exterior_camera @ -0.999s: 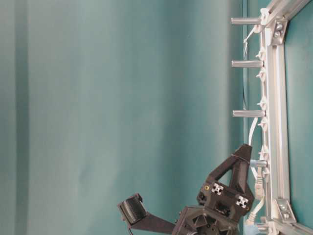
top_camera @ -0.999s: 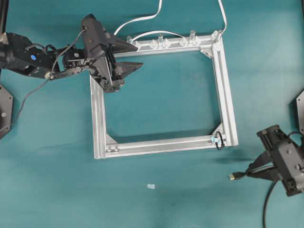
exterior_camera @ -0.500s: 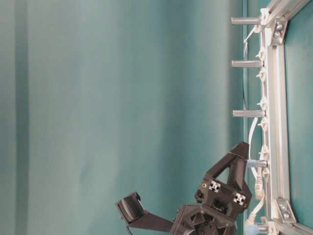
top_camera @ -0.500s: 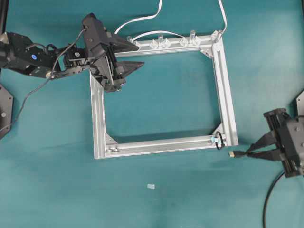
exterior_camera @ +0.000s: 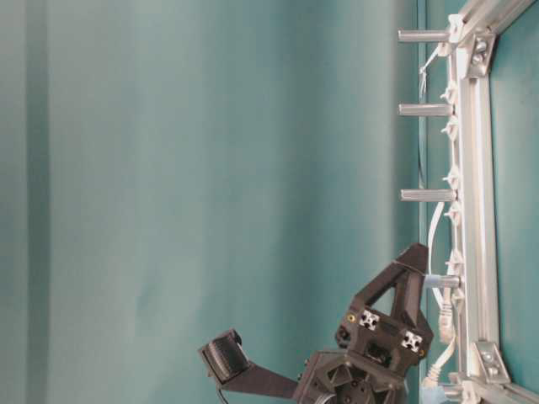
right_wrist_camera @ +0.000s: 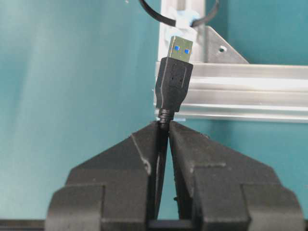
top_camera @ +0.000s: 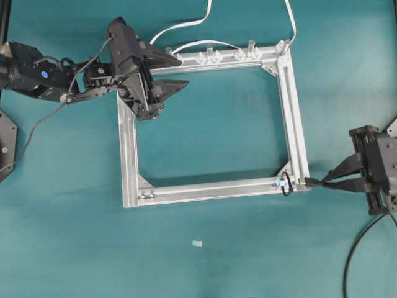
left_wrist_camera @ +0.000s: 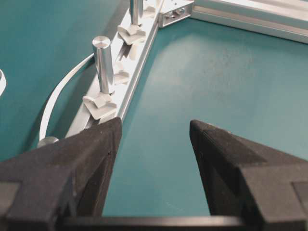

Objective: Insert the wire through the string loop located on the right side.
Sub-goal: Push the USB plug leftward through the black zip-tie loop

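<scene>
The wire (top_camera: 308,181) is a black cable ending in a silver-tipped plug (right_wrist_camera: 175,72). My right gripper (top_camera: 324,182) is shut on it just behind the plug (right_wrist_camera: 163,126), and the cable trails down to the table's lower right (top_camera: 351,261). The plug tip points at the string loop (top_camera: 286,184), a small black loop on the lower right corner of the aluminium frame (top_camera: 291,112). In the right wrist view the tip sits just short of the loop (right_wrist_camera: 156,15). My left gripper (top_camera: 182,72) hangs open and empty over the frame's upper left corner (left_wrist_camera: 154,127).
White cables (top_camera: 186,28) curve behind the frame's top rail, which carries clear clips (top_camera: 208,56) and upright metal posts (left_wrist_camera: 103,62). A small white scrap (top_camera: 197,243) lies on the teal table below the frame.
My right gripper has carried the plug straight up the overhead view, from the lower right of the table to the frame's corner beside the loop. The left gripper has barely moved.
</scene>
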Controlling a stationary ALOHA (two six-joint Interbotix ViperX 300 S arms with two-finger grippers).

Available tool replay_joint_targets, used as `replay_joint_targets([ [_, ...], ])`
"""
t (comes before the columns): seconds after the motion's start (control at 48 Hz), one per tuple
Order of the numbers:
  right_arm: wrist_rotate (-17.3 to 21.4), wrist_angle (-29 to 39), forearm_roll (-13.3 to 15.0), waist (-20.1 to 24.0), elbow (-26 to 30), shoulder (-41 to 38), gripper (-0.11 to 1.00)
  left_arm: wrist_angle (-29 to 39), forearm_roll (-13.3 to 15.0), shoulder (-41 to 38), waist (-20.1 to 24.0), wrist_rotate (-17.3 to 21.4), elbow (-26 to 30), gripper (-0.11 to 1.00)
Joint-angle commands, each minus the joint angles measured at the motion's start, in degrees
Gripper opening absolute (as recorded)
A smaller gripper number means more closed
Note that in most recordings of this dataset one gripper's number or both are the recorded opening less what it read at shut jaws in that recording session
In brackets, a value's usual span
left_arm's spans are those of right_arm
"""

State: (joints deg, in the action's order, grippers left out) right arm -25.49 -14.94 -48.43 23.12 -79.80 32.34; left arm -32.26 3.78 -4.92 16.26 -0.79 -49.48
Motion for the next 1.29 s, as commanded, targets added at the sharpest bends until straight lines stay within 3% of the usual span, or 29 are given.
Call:
replay_joint_targets([
  [0.0, -0.1, 0.1, 0.5, -0.4, 0.5, 0.2, 0.1, -0.4, -0.1, 1.6, 0.0, -0.4, 1.0, 0.61],
  [1.27, -0.3, -0.2, 1.0, -0.4, 1.9, -0.6, 0.1, -0.4, -0.2, 1.6, 0.0, -0.4, 1.1, 0.61],
])
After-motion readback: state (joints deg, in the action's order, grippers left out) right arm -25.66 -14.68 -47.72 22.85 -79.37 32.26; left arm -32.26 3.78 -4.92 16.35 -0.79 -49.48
